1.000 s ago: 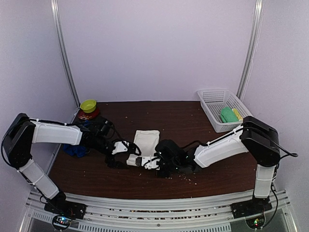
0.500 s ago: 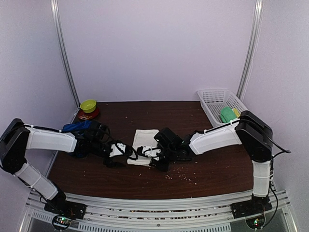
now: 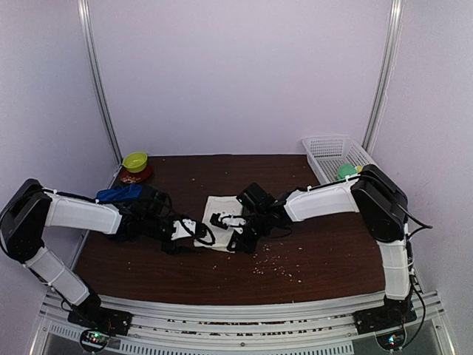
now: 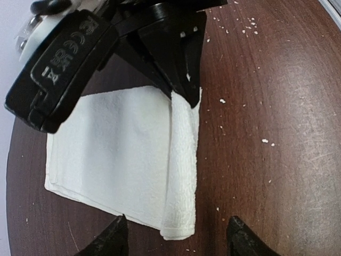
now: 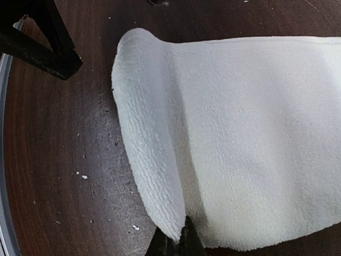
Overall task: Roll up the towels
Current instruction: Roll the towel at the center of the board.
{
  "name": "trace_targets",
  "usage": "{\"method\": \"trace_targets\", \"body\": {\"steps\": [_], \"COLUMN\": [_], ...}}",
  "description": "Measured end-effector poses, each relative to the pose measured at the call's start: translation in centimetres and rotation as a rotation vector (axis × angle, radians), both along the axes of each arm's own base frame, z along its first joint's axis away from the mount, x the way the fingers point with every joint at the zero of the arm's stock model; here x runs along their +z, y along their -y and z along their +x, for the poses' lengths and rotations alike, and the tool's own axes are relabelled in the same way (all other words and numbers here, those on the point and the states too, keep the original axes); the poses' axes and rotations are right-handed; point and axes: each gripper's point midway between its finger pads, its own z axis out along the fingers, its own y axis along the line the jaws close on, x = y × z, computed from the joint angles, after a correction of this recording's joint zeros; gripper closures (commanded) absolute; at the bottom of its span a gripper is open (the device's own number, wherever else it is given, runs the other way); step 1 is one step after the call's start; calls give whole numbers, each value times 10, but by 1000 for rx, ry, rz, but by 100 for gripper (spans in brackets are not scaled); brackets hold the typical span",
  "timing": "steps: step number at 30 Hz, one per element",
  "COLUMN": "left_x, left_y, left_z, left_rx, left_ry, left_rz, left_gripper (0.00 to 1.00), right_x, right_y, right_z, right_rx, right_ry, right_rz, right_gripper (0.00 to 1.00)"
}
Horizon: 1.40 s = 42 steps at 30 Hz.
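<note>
White towel (image 5: 240,133) soft, limp, likely light. Right gripper (image 5: 178,242) pinches one end of its rolled edge; left gripper (image 4: 177,238) spread astride other end, judged the best hold.

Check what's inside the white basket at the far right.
A green item sits at the near end of the basket; the right arm covers what lies beside it. Farther back, bare mesh.

Looks like a robot test booth in a lab: plain pale lilac panel walls (image 3: 236,74), silvery metal corner posts (image 3: 100,89), a dark brown wooden table (image 3: 318,259), and a white-and-black left arm (image 3: 81,213) and matching right arm (image 3: 325,201) bolted to a slotted aluminium rail (image 3: 244,310).
</note>
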Motion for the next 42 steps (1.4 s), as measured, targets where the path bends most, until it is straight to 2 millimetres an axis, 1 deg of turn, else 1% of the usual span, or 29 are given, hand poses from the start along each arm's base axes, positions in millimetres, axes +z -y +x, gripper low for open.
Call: {"method": "trace_targets", "body": {"steps": [4,8,10,11,13,22,23,25,27,30,32,34,38,39,42], "left_x": [-1,-9,-16,-19,-23,-31,-32,-36,-37,-35,-31,-28,-30,-33,-43], "left_y": [2,6,9,9,7,3,2,3,4,8,10,11,12,12,11], "left_z": [3,-2,-4,-4,-1,11,11,11,12,14,14,17,18,17,13], "left_rx": [11,8,3,3,20,74,76,76,75,66,55,51,38,34,23], "left_ry": [38,82,84,85,90,112,109,97,86,64,40,16,-41,-62,-129], "left_rz": [17,51,74,82,97,129,133,142,144,140,132,122,128,137,157], "left_gripper": [44,46,48,51,56,57,59,68,72,73,77,82,98,100,100], "right_x": [0,0,0,0,0,0,0,0,0,0,0,0,0,-1,-1], "right_y": [-3,-5,-5,-5,-5,-5,-4,-4,-4,-3,-3,-3,-2,-2,-1], "right_z": [3,5,4,4,4,2,2,1,1,2,2,2,4,4,3], "right_rx": [-4,-2,-2,-2,-3,-2,-2,-2,-3,-4,-4,-4,-9,-9,-9], "right_ry": [-61,-114,-132,-136,-144,-156,-157,-159,-160,-160,-160,-160,-161,-162,-167], "right_rz": [0,3,3,3,0,-6,-8,-10,-10,-11,-11,-11,-11,-11,-12], "right_gripper": [98,98,98,98,98,99,99,99,99,99,99,99,98,97,96]}}
